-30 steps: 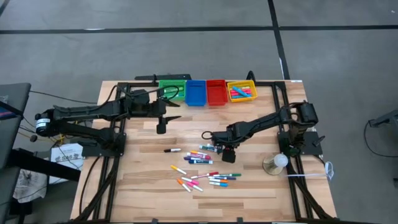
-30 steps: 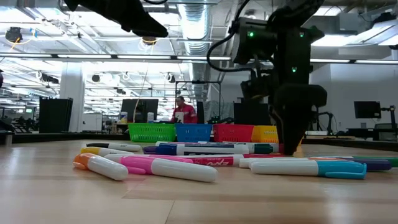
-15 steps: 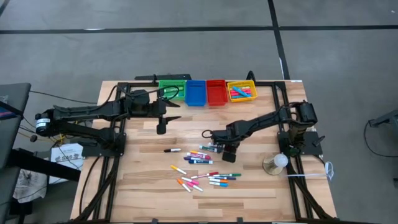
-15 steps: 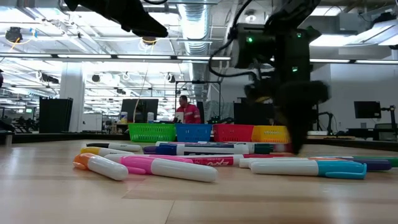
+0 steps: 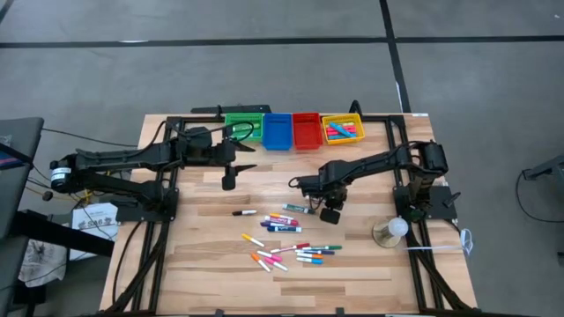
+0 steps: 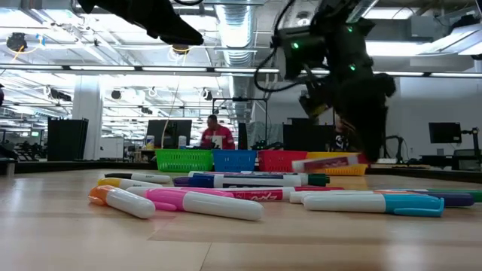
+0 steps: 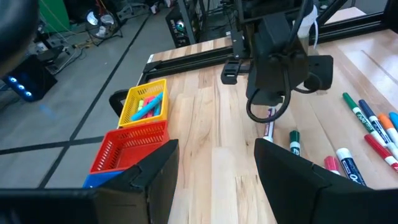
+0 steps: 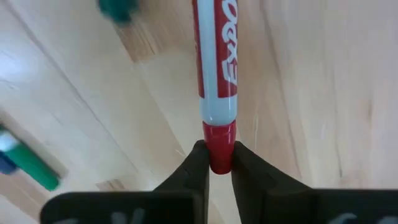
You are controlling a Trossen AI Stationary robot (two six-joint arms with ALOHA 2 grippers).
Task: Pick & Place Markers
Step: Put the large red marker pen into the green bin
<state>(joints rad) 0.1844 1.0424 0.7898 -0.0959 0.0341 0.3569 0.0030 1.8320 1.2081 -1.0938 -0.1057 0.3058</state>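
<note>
- The table (image 5: 203, 255) is pale wooden planking with visible grain, framed by dark metal rails.
- The markers (image 5: 286, 238) are short, round, smooth plastic sticks with coloured caps, many with white barrels; they lie scattered flat on the wood just below and beside the right gripper (image 5: 326, 209).
- The red marker (image 8: 216, 81) has a white printed barrel and a glossy red cap.
- The right gripper's two dark fingers (image 8: 193, 168) are pinched narrowly on that red cap, the barrel sticking straight out ahead of them.
- In the low view the red marker (image 6: 327, 162) hangs roughly level, clear of the tabletop, under the gripper (image 6: 360, 154).
- Beyond the right gripper stand four ribbed plastic bins in a row; the yellow bin (image 5: 343, 130), nearest it, holds several pink, orange and blue markers.
- The left gripper (image 5: 228, 179) hovers well apart from the pile, near the green bin (image 5: 244, 126), its tapered dark fingers (image 7: 158, 171) spread wide and holding nothing.
</note>
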